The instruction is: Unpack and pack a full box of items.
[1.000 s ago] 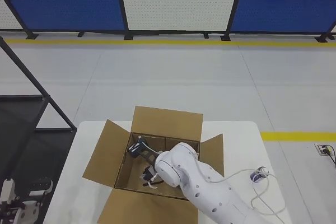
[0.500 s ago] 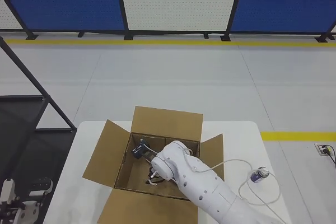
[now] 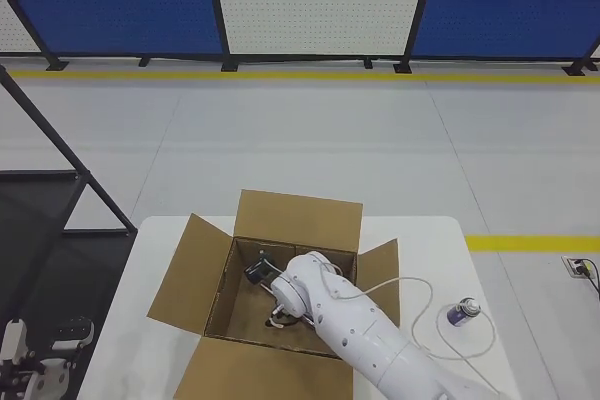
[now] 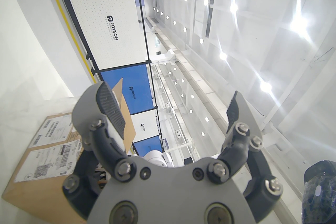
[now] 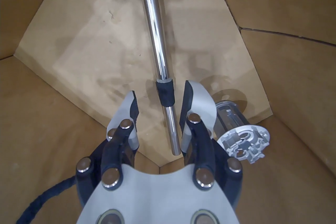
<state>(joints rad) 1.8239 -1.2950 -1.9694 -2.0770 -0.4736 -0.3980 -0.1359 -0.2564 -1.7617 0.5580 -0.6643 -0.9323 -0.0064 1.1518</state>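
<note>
Down inside the cardboard box [image 3: 298, 216] the right claw [image 5: 161, 89] hangs part-open, holding nothing. A chrome tube [image 5: 153, 25] lies on the floor in line between its fingers, and a cast metal housing [image 5: 241, 141] sits just beside one finger. The left claw [image 4: 169, 91] gapes wide, empty, outside the box.

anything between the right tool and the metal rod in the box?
Nothing visible. The right tool is open, its fingers on either side of the metal rod at its black band. The rod lies on the floor of the cardboard box. A cast metal part lies just outside one finger, not in the gap.
</note>
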